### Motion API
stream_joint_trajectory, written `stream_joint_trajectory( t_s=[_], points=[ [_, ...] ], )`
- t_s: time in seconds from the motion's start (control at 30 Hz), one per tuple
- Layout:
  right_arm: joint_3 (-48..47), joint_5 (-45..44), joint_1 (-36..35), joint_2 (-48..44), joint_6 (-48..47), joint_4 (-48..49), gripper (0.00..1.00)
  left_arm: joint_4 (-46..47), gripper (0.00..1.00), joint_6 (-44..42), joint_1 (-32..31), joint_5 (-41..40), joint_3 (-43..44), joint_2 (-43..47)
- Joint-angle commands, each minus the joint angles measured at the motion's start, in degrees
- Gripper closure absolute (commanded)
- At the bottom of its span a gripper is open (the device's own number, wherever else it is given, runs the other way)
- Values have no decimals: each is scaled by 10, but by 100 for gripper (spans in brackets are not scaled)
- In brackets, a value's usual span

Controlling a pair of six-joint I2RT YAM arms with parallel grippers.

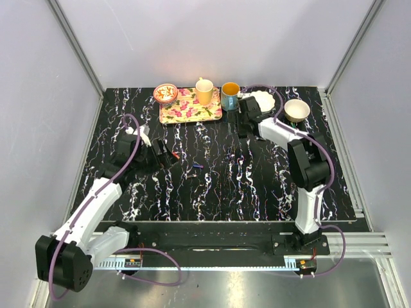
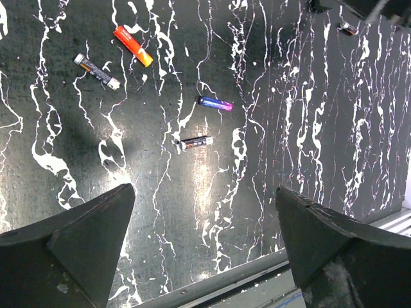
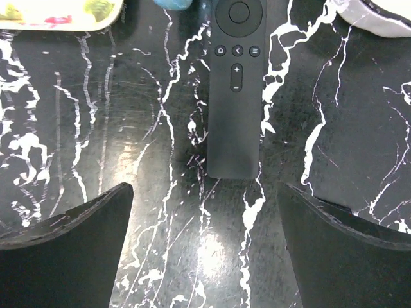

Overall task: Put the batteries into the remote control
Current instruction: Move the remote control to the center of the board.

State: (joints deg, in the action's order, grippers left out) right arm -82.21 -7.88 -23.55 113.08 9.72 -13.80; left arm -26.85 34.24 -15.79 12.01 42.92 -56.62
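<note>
So the left gripper (image 2: 204, 188) hung over the marbled black table (image 1: 257, 186) on the left side, jaws spread wide with nothing between them; the batteries (image 2: 215, 102) lay loose on the table just right of it, around the middle; four little cylinders scattered apart from each other, one purple-blue, one orange, two darker; none touched the fingers (image 2: 83, 250). Along the far edge sat a flowery tray (image 1: 191, 108) with a small bowl (image 1: 166, 94) at its far left corner and an orange mug (image 1: 205, 91) at its far right corner; a blue-and-yellow mug (image 1: 230, 96) stood just right of the tray. The right gripper (image 3: 205, 186) was wide open too, and empty; the remote control (image 3: 236, 96) lay flat, buttons up, right under it near that mug, untouched. Further right: a white plate (image 1: 264, 99), then a white bowl (image 1: 297, 110).
</note>
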Motion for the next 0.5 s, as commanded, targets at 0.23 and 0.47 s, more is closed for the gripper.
stream_joint_trajectory(
  t_s=[0.23,0.47],
  points=[
    [-150,4,29,116,-28,-60,9,50,8,-31,-2,45,-13,45],
    [-197,8,31,156,-35,-88,16,54,8,-33,-2,45,-8,33]
  ],
)
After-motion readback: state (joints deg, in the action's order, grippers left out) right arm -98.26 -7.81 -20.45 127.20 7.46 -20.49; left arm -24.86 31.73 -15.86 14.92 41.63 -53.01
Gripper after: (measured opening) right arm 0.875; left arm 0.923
